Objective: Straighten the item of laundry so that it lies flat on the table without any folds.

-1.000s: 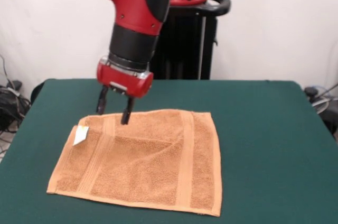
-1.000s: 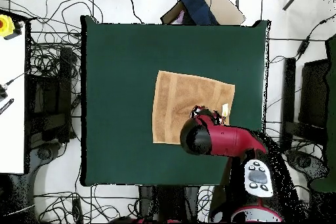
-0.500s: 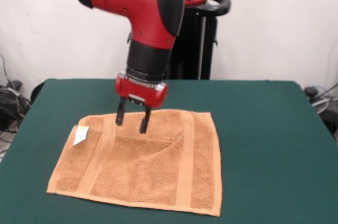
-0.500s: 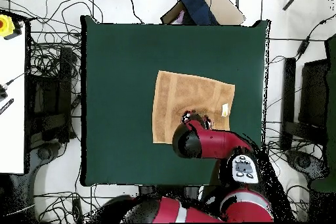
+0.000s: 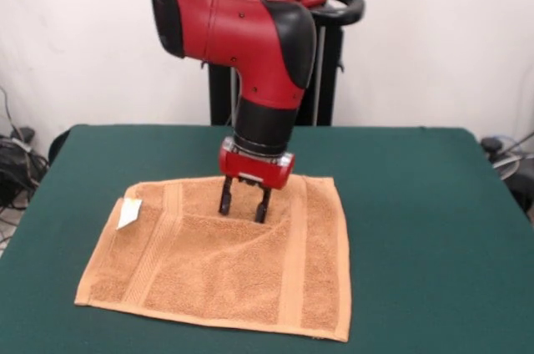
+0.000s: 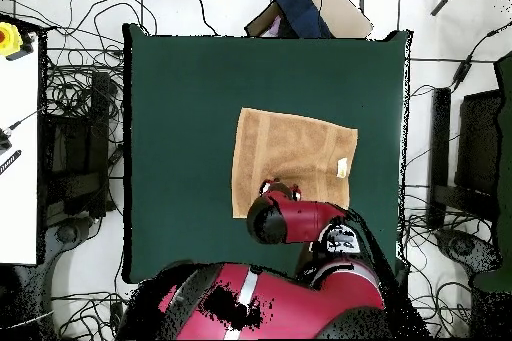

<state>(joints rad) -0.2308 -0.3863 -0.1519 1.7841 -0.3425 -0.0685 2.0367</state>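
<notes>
- green tabletop fills the scene, towel sits left of centre in front view
- red-black arm comes down over the towel's far part
- orange-tan towel spread nearly flat, faint diagonal crease across the middle, band stripes near both side edges
- gripper fingers apart, empty, tips at the towel surface
- white tag at far-left corner

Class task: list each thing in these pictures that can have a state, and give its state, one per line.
towel: spread out on the table, a shallow diagonal crease across its middle
white tag: lying on the towel's corner
gripper: open, fingers pointing down at the towel
table: holds the towel
</notes>
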